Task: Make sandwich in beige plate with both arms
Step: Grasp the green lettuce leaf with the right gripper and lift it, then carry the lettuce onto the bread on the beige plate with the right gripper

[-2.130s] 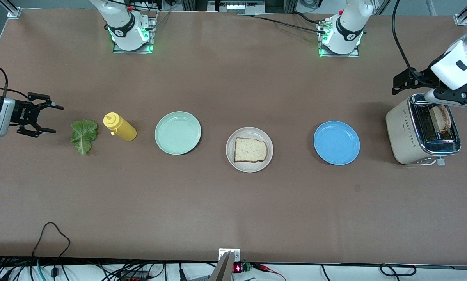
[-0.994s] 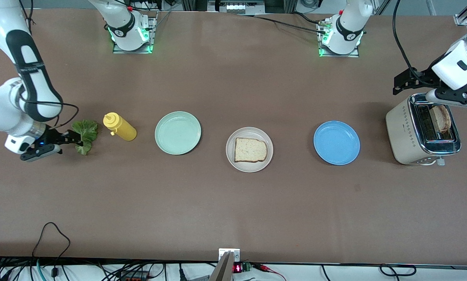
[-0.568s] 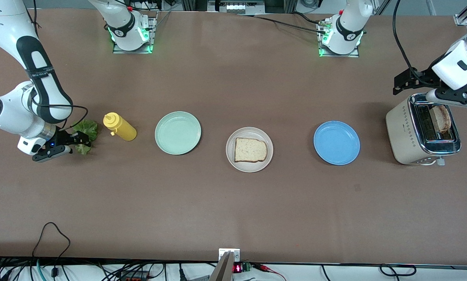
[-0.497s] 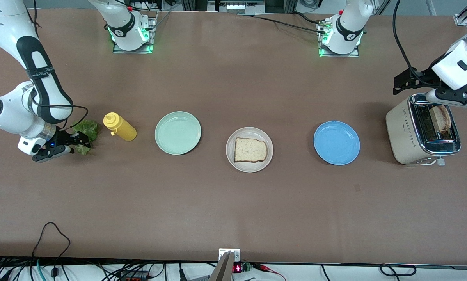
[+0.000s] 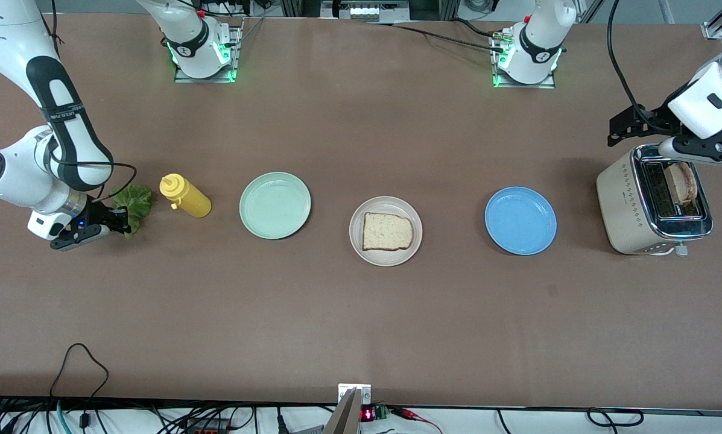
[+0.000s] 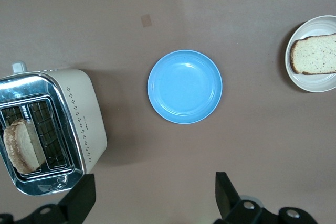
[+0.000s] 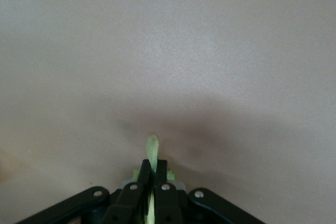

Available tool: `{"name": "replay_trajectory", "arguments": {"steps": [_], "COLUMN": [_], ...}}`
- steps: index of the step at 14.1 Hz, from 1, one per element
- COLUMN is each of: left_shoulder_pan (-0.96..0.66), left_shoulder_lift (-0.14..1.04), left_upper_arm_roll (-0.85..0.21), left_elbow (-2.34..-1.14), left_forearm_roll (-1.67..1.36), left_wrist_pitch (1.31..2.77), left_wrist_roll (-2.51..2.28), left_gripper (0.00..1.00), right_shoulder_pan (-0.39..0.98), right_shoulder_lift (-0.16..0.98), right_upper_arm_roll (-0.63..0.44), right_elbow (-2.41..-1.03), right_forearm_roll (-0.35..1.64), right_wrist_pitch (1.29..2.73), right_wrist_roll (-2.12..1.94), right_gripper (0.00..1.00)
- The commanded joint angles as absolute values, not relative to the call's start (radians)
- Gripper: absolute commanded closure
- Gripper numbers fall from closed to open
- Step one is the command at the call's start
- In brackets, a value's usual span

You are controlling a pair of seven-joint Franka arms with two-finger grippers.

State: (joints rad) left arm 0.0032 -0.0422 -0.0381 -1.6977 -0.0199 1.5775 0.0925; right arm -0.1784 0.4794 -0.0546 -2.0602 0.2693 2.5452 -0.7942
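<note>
Your right claw [image 5: 121,221] pinches the lettuce leaf [image 5: 134,199] at counter level; your left claw [image 6: 152,203] waits spread wide above the toaster [image 5: 650,205].

A row runs along the counter [image 5: 361,313] from the right arm's end: lettuce leaf [image 5: 136,199]; squeeze bottle [image 5: 184,196]; mint plate [image 5: 275,205]; beige plate [image 5: 385,256] carrying a bread slice [image 5: 387,231]; blue plate [image 5: 520,220]; toaster [image 5: 629,208] with a second slice [image 5: 681,182] in its slot.

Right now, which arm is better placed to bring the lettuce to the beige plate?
The right arm. Its gripper is shut on the lettuce leaf at its end of the table. The left gripper hangs open over the toaster, away from the leaf.
</note>
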Motion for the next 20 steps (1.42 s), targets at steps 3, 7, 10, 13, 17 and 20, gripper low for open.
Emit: {"name": "replay_trajectory", "arguments": {"steps": [3,7,10,13,17,20], "left_shoulder_pan": [0.009,0.009,0.009,0.009,0.009,0.009], "left_shoulder_lift": [-0.034,-0.034,-0.034,-0.034,-0.034,-0.034], "left_upper_arm_roll": [-0.037,-0.037,-0.037,-0.037,-0.037,-0.037], "left_elbow": [-1.672,-1.672,-1.672,-1.672,-1.672,-1.672], "left_forearm_roll": [-0.034,-0.034,-0.034,-0.034,-0.034,-0.034], "left_wrist_pitch": [1.555,1.555,1.555,1.555,1.555,1.555], "left_wrist_roll": [0.103,0.103,0.104,0.103,0.103,0.104], "left_gripper": [0.00,0.00,0.00,0.00,0.00,0.00], "right_shoulder_pan": [-0.156,-0.153,-0.100,-0.022,0.139,0.276], "right_shoulder_lift": [0.382,0.266,0.249,0.248,0.255,0.258], "right_upper_arm_roll": [-0.061,-0.046,-0.045,-0.044,-0.044,-0.046], "right_elbow": [-2.037,-1.918,-1.763,-1.608,-1.497,-1.486], "right_forearm_roll": [0.220,0.129,0.103,0.103,0.118,0.155], "right_wrist_pitch": [2.430,2.174,1.961,1.778,1.692,1.707], "right_wrist_roll": [-0.788,-0.823,-0.971,-0.988,-0.996,-0.980], "right_gripper": [1.00,1.00,1.00,1.00,1.00,1.00]}}
